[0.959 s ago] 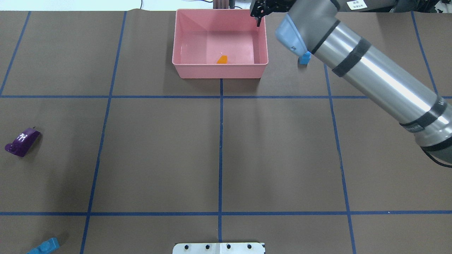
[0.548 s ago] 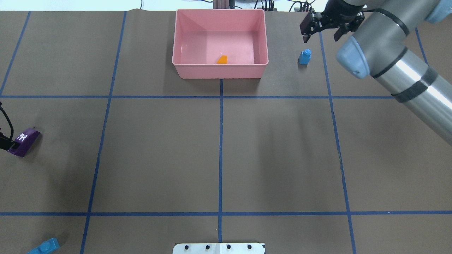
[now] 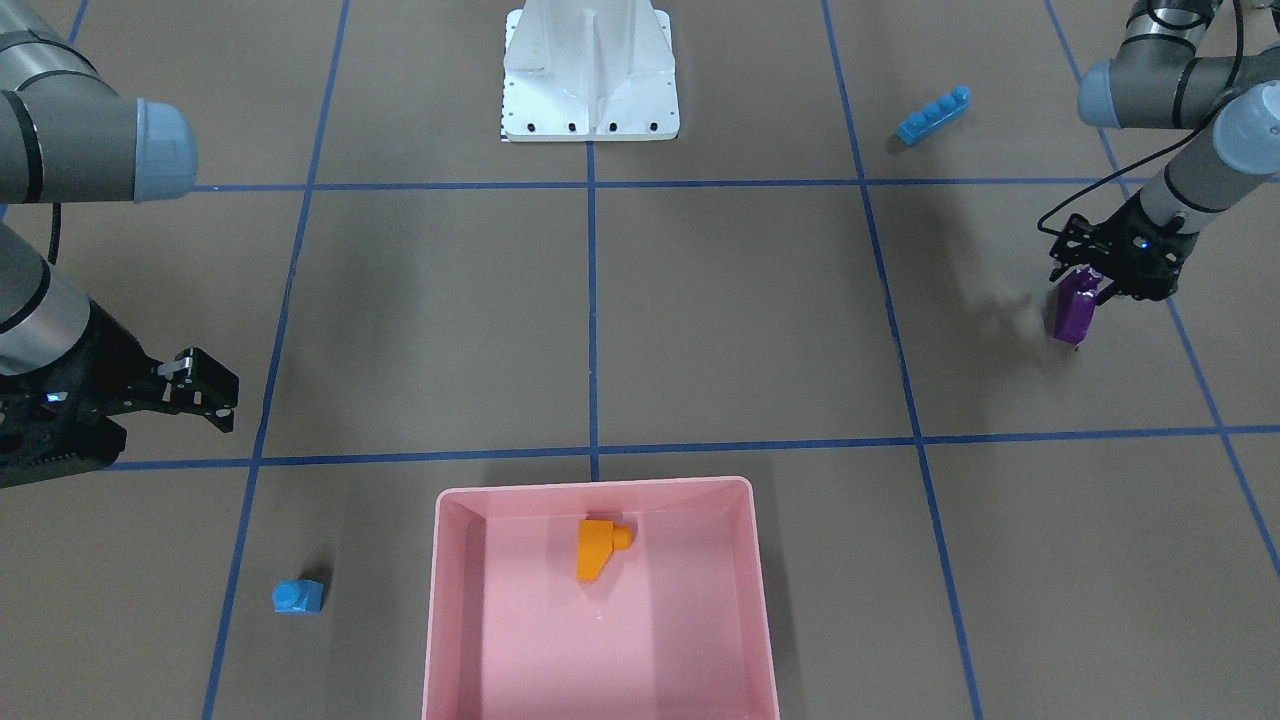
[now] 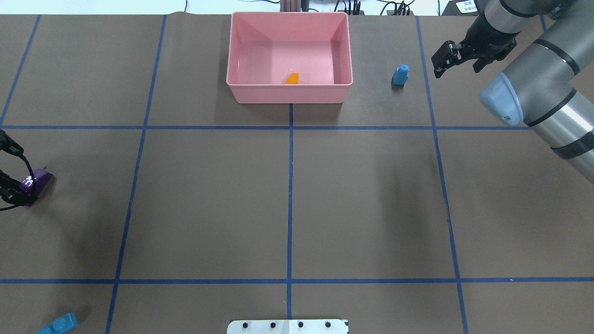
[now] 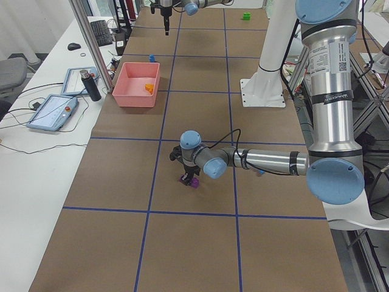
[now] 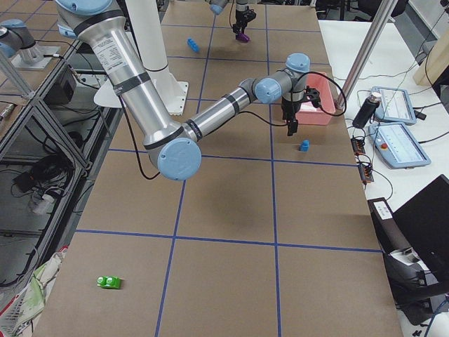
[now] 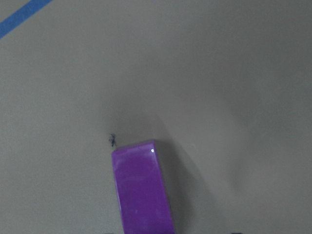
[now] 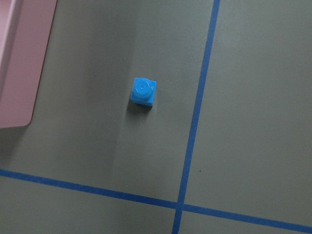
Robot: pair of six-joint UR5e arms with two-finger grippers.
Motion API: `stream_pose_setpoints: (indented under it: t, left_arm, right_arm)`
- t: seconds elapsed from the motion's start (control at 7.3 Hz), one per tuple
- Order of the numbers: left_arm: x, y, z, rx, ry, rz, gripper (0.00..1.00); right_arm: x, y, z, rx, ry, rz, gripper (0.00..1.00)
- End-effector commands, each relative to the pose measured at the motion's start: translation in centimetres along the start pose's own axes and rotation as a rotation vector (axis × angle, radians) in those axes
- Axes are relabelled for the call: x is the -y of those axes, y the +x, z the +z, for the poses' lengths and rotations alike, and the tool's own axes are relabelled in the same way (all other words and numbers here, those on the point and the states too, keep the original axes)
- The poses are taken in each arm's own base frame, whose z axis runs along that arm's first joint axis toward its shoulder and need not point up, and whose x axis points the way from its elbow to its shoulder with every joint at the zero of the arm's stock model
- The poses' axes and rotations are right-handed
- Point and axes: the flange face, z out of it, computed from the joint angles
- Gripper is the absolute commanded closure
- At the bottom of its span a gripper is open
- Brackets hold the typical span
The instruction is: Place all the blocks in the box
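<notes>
Right gripper (image 4: 457, 61), open and empty, hangs near the small blue block (image 4: 400, 75) by the box (image 4: 287, 95); left gripper (image 3: 1095, 278) sits over the purple block (image 3: 1075, 315), grip unclear.

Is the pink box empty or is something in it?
Not empty. One orange block lies inside the pink box; nothing else does.

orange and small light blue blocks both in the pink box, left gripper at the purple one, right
No: overhead view shows the small light-blue block on the table beside the pink box. The orange block is inside; left gripper is at the purple block.
</notes>
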Motion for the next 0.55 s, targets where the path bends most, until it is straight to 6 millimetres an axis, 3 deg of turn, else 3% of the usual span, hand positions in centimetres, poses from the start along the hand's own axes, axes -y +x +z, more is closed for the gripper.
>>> stream_pose_setpoints:
  t: [0.0, 0.27, 0.41]
  left_arm:
    - [0.0, -0.2, 0.1, 0.023, 0.003, 0.003, 1.0]
    - [1.6, 0.8, -1.9, 0.059, 0.056, 0.019, 1.0]
    - [3.8, 1.5, -3.7, 0.053, 0.108, -0.076, 1.0]
  right_arm:
    - [-0.3, 0.4, 0.1, -0.004, 0.001, -0.005, 0.0]
    - [-0.3, 1.0, 0.1, -0.006, 0.0, -0.001, 0.0]
    - [-0.4, 1.2, 0.5, -0.013, -0.004, -0.013, 0.0]
